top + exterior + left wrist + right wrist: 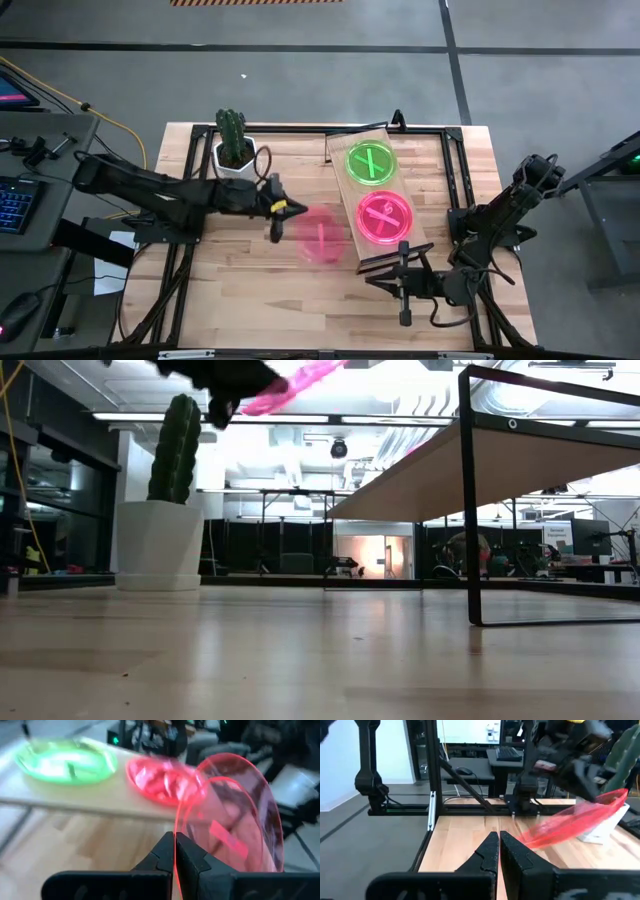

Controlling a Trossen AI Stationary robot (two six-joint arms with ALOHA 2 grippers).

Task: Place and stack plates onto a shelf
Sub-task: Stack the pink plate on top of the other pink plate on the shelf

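Left wrist view puts me right behind the left gripper [174, 851], whose two dark fingers are pinched together on the rim of a pink plate [235, 820], so thin at the edge that the jaws look nearly closed. The plate hangs tilted in the air, clear of the tabletop [260, 290], between the cactus pot [235, 155] and the shelf [340, 150]; from table height it shows as a slanted pink sliver [295, 385] high above the wood. I'd judge it very light and fairly stiff but springy, thin translucent plastic that could flex or pivot in a rim pinch, and its glossy surface looks slippery, so a hold on the lip with the fingers well over the edge seems the sensible place. It does not look fragile; a drop would more likely bounce and slide than break. Beyond it, raised above the table on thin black rails, the shelf already carries a second pink plate [385, 218] nearer the front and a green plate [371, 163] farther back, the two just beside each other. Stacking pink on pink would need the held plate levelled first, since it could skate off its twin. Off by the front right corner the right gripper [404, 288] waits high beside the shelf, its fingers drawn together on nothing.
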